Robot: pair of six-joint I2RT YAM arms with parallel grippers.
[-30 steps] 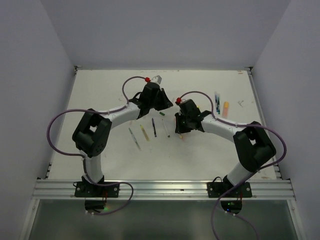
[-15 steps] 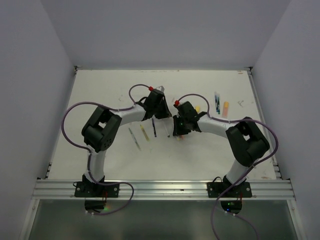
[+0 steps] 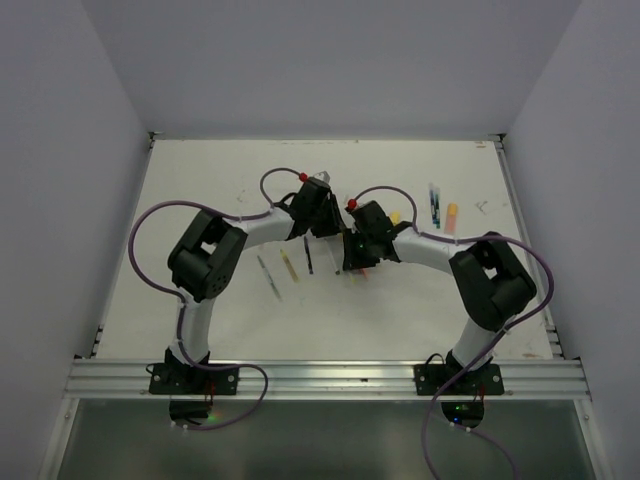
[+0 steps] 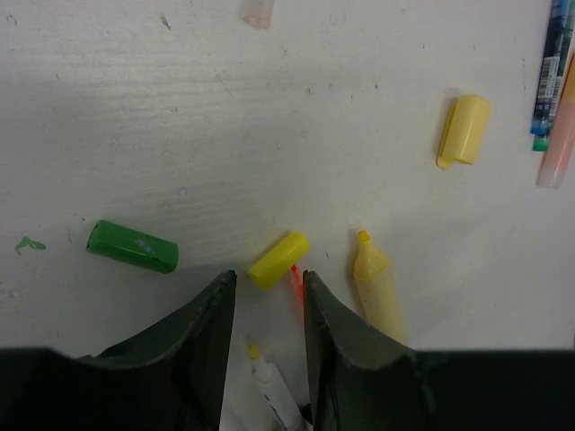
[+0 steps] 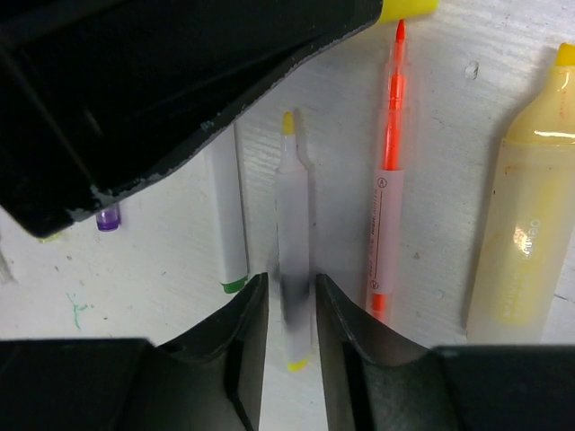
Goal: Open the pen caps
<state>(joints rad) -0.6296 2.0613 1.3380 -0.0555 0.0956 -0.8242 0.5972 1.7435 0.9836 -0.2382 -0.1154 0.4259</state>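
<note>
Right wrist view: my right jaws straddle a blurred white pen (image 5: 294, 206) with a yellow tip; pinching or just clear, I cannot tell. Print on the orange pen (image 5: 388, 180) and yellow highlighter (image 5: 526, 224) is too faint to read. My left jaws stand narrowly apart, empty, a loose yellow cap (image 4: 278, 260) on the worktop (image 4: 269, 108) just beyond their tips.

Soft, even overhead light keeps the white desk (image 3: 200, 180) bright, and shadows on it are faint. In the right wrist view the yellow-tipped pen (image 5: 292, 197) smears out of focus near the dark right tool (image 5: 291, 292), which shows little surface detail.
</note>
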